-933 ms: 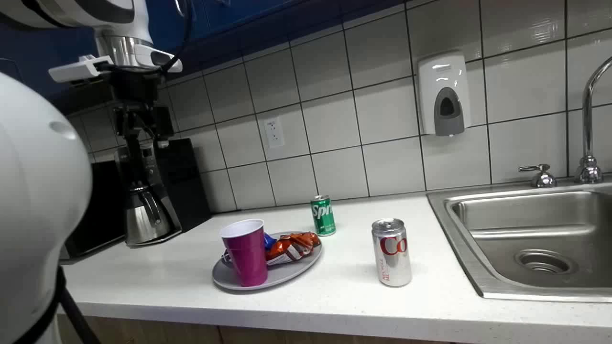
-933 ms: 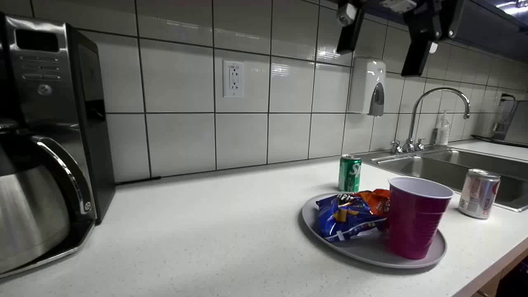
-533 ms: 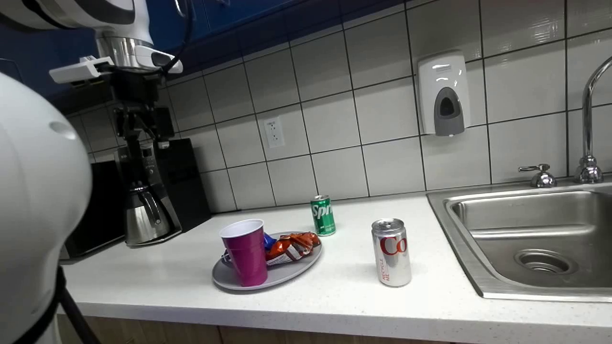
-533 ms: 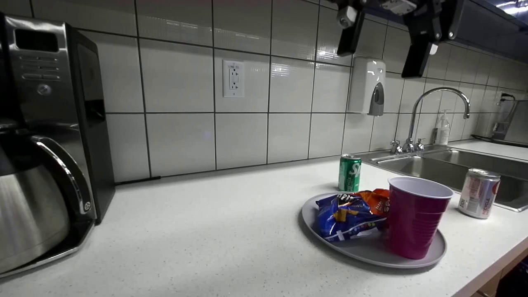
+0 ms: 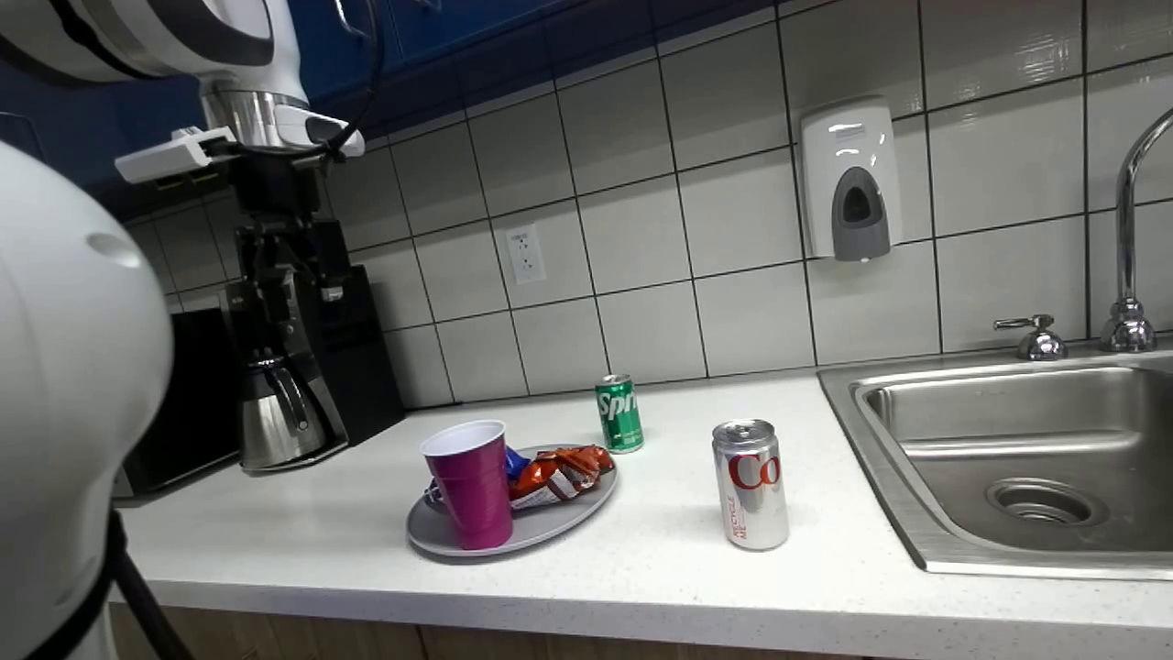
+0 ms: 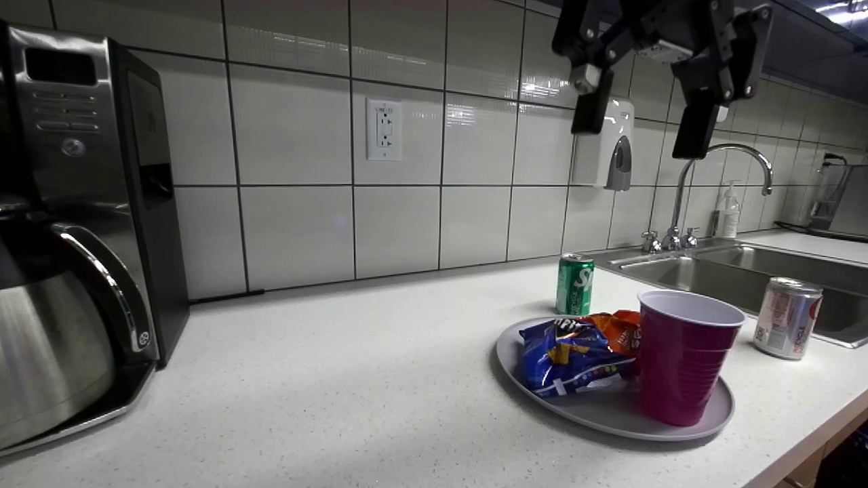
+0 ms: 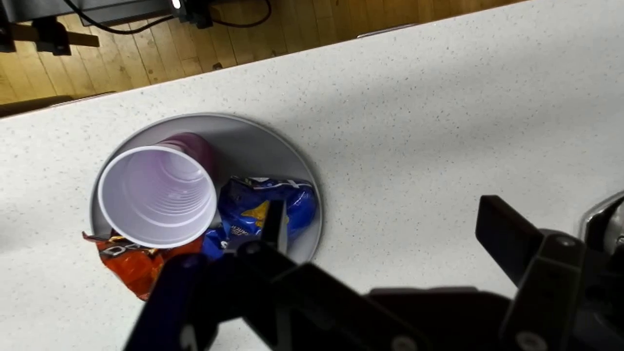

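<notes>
In an exterior view, my black claw (image 6: 639, 144) hangs wide and empty, nothing lifted yet, while the crumpled blue foil bag (image 6: 566, 362) lies left on the round gray plate (image 6: 605, 411).

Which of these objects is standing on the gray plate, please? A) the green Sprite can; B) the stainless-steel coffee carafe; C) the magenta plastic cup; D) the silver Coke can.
C: in both exterior views, the magenta plastic cup has its base on the gray plate, beside the blue snack bag.
</notes>
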Controlling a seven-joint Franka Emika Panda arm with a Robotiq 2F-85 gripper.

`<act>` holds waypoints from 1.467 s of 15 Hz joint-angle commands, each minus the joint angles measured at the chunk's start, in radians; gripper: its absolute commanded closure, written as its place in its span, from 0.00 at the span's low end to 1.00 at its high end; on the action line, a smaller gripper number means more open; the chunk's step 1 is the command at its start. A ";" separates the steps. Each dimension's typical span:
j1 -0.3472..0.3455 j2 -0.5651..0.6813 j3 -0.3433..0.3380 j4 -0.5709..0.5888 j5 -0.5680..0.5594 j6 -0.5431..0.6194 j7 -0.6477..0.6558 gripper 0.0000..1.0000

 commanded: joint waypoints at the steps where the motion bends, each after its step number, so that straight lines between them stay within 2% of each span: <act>1: -0.024 0.003 0.007 -0.029 -0.034 0.045 0.010 0.00; 14: -0.066 0.034 0.012 -0.122 -0.108 0.175 0.060 0.00; 22: -0.082 0.086 -0.014 -0.158 -0.114 0.244 0.046 0.00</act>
